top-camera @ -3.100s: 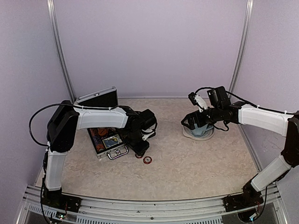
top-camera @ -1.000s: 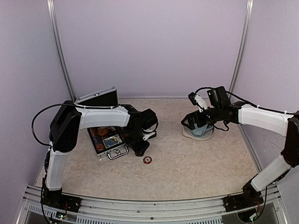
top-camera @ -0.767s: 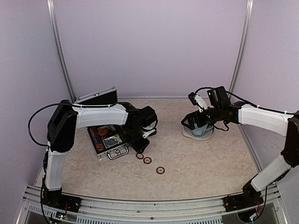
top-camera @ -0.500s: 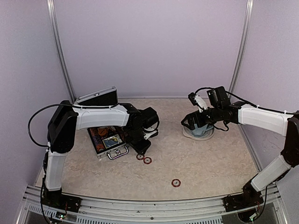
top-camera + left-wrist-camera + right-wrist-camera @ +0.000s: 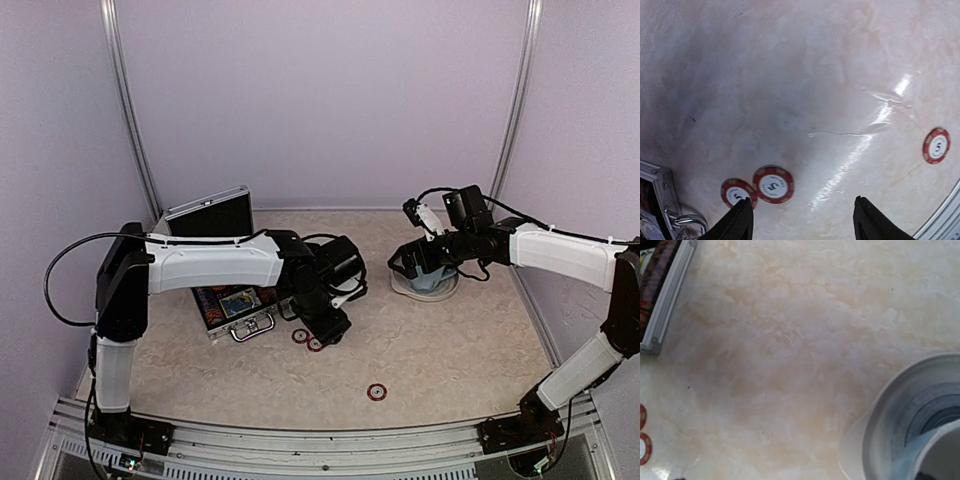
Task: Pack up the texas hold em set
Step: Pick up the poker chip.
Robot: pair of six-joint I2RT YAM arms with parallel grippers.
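Lab cell, bare lilac walls (image 5: pixel 320 100)

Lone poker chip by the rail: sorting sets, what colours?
Red round chip, white centre; left wrist view.

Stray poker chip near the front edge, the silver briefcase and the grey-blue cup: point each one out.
stray poker chip (image 5: pixel 377 392), top external view, its white centre
silver briefcase (image 5: pixel 208 213), top external view, its raised lid
grey-blue cup (image 5: pixel 905 405), right wrist view, its inner wall

Light: bright, even, diffuse; source overhead
Shadows: soft grey patch on the table (image 5: pixel 790 75); left wrist view, upper left
Glare: white streak across the same surface
Focus: poker chips (image 5: pixel 773 184) sharp; cup (image 5: pixel 890 410) rim blurred, right wrist view
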